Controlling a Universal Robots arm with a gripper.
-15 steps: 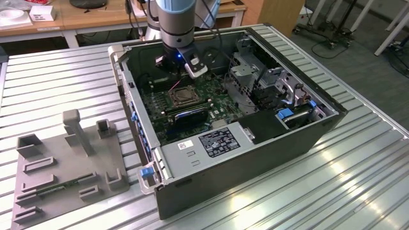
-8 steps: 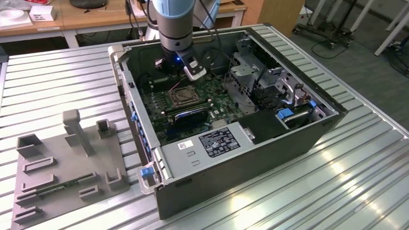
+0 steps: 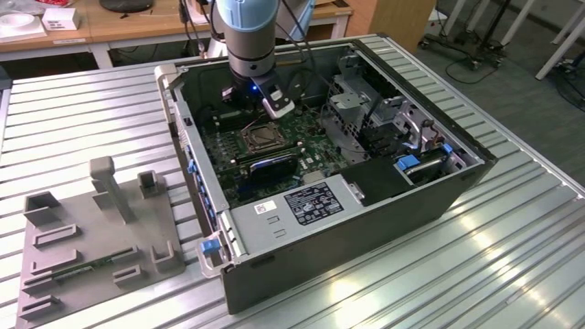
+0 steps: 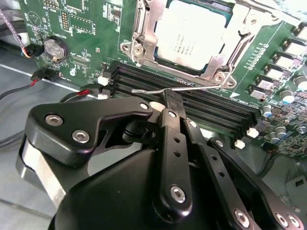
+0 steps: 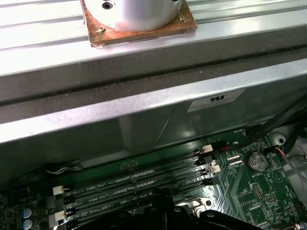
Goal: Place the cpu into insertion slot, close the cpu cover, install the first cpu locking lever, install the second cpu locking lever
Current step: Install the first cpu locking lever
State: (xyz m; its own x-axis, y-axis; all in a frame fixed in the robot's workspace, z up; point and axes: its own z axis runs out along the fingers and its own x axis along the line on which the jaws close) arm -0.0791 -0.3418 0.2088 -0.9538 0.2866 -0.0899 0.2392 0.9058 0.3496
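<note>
The cpu (image 4: 192, 36), a square chip with a pale metal top, lies seated in its socket near the middle of the green board (image 4: 86, 28). The cover (image 4: 143, 33), a silver frame, lies flat around the cpu's rim, with the chip showing through its window. A thin wire lever (image 4: 196, 87) runs along the socket side that faces the black memory slots (image 4: 216, 112).

The gripper (image 4: 172, 99) has its black fingers pressed together, with the tips right at the lever. They do not grasp the lever. A round coin battery (image 4: 53, 49) sits near the board's edge.

In the exterior view, the arm (image 3: 249, 41) reaches down into an open computer case (image 3: 366, 226) on a ribbed metal table (image 3: 512, 274). A grey fixture (image 3: 101, 233) lies near the table edge at the exterior view's left.
</note>
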